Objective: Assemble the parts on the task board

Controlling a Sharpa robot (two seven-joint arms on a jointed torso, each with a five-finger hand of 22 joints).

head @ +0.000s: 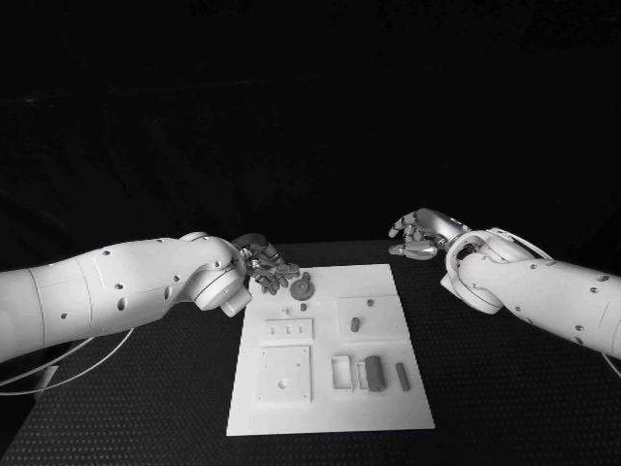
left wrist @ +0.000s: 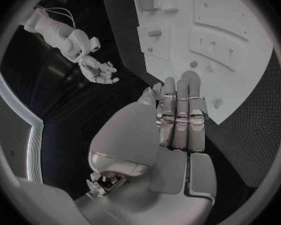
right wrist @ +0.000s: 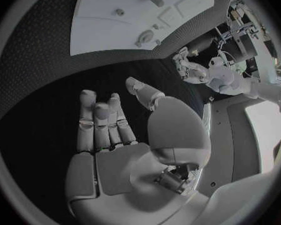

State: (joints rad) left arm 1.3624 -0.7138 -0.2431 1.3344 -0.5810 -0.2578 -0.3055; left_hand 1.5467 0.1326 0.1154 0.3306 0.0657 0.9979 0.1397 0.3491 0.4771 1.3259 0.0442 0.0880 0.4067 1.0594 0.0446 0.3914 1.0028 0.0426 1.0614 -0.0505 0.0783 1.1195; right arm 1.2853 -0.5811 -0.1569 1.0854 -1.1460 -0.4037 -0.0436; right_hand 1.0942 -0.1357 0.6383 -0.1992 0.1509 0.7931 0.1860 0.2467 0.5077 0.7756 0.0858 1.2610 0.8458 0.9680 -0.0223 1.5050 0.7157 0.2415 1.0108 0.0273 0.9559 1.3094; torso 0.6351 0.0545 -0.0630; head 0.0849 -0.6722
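Your left hand (head: pixel 265 266) hovers over the far left corner of the task board (head: pixel 330 413), fingers extended side by side and holding nothing, just beside a round part (head: pixel 301 287). Your right hand (head: pixel 420 238) is open over the table (head: pixel 478 388) beyond the board's far right corner. Risk: descending off-centre may push the round part aside instead of gripping it.

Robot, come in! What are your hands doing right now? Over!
Left hand open, over the task board's far left corner beside a round part. Right hand open, off the board. Nothing in the way.
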